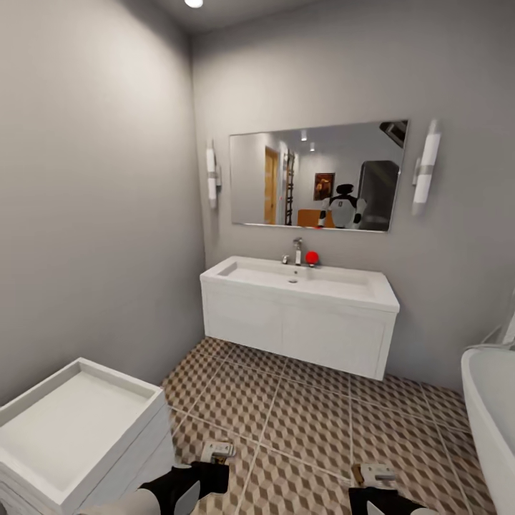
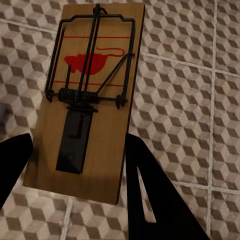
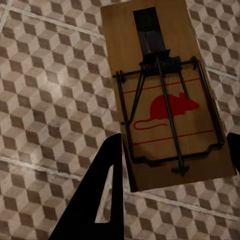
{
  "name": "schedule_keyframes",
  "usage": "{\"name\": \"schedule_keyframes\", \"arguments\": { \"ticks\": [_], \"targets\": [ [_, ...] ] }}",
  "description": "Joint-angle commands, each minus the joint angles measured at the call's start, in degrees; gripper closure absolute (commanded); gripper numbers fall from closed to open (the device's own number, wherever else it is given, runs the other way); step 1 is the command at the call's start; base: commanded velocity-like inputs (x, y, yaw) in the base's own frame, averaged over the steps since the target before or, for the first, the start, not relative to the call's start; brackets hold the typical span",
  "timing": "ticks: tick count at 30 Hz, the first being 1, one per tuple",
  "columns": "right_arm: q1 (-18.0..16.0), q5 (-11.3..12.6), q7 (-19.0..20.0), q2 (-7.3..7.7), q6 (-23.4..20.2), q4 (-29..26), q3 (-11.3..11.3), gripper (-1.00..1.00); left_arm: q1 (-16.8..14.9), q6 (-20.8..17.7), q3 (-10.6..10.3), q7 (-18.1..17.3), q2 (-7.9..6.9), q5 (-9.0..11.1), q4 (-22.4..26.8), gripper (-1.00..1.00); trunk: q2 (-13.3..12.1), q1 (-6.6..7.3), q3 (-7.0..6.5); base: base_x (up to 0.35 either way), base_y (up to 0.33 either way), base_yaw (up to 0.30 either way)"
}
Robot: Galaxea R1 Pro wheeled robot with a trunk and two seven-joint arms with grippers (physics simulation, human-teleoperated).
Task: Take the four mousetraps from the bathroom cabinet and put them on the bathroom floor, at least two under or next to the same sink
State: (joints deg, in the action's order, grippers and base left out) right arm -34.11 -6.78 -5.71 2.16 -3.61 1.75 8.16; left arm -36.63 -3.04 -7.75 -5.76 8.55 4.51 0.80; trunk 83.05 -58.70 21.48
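Mousetraps sit one in each claw: the left claw (image 2: 75,165) grips the left mousetrap (image 2: 87,100), the right claw (image 3: 172,165) grips the right mousetrap (image 3: 165,95), both above the tiled bathroom floor (image 1: 307,422). Ahead stands the sink (image 1: 300,279); a white drawer unit (image 1: 71,429) sits left, a bathtub (image 1: 493,408) right.

Soft, even light fills the room, from a ceiling spot (image 1: 193,3) and two wall lamps (image 1: 426,168) flanking the mirror (image 1: 318,175). Shadows are faint. Walls bow near the head view's edges; the wrist views are sharp, slightly grainy.
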Motion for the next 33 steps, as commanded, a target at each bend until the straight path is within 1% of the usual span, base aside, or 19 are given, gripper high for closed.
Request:
{"name": "schedule_keyframes", "arguments": {
  "ticks": [1,9,10,11,13,14,16,20,23,30,33],
  "targets": [
    [-0.1,-0.5,-0.2,0.05,0.1,0.1,0.5,1.00,0.0,-0.2,-0.4,-0.1,-0.01,0.5,0.1,1.00,0.0,-0.03,0.07,0.323,0.000,0.000],
    [-0.1,-0.8,-0.4,0.07,-0.1,0.0,0.4,1.00,0.0,-0.5,-0.3,0.2,-0.06,0.8,0.5,1.00,0.0,-0.03,0.07,0.324,0.000,0.000],
    [-0.1,-0.8,-0.5,0.04,-0.2,0.0,0.3,1.00,0.0,-0.5,-0.3,0.2,-0.13,0.8,1.0,1.00,0.0,-0.03,0.07,0.326,0.000,0.000],
    [-0.1,-0.8,-0.7,0.00,-0.3,0.0,0.2,1.00,0.0,-0.9,-0.3,0.2,-0.53,0.9,2.2,1.00,0.0,-0.03,0.07,0.328,0.000,0.000],
    [-0.1,-0.9,-0.9,-0.03,-0.3,0.0,0.2,1.00,0.0,-2.1,-0.2,0.2,-1.03,1.0,4.0,1.00,0.0,-0.03,0.07,0.330,0.000,0.000],
    [-0.1,-1.0,-1.3,-0.08,-0.2,0.0,0.3,1.00,0.0,-4.8,-0.2,0.2,-1.35,1.2,7.0,1.00,0.0,-0.03,0.07,0.332,0.000,0.000],
    [-0.1,-0.7,-1.5,-0.17,0.1,-0.1,0.6,1.00,0.0,-6.6,-0.2,0.2,-1.43,1.3,9.3,1.00,0.0,-0.03,0.07,0.333,0.000,0.000],
    [-0.1,-0.5,-1.8,-0.47,0.2,-0.2,0.7,1.00,-0.1,-9.1,-0.2,0.2,-1.44,1.3,12.7,1.00,0.0,-0.03,0.07,0.335,0.000,0.000],
    [-0.1,-0.8,-1.1,-0.83,0.6,-0.2,0.5,1.00,-0.1,-11.1,-0.4,0.1,-1.35,1.0,15.4,1.00,0.0,-0.03,0.07,0.337,0.000,0.000],
    [-0.1,-0.9,-0.9,-0.80,0.6,-0.3,0.5,1.00,-0.1,-11.0,-0.3,0.1,-1.18,0.9,16.2,1.00,0.0,-0.03,0.07,0.337,0.000,0.000],
    [-0.1,-0.8,-0.8,-0.63,0.6,-0.3,0.5,1.00,-0.1,-11.0,-0.3,0.1,-1.10,0.9,16.3,1.00,0.0,-0.03,0.07,0.211,0.000,-0.008]
  ]
}}
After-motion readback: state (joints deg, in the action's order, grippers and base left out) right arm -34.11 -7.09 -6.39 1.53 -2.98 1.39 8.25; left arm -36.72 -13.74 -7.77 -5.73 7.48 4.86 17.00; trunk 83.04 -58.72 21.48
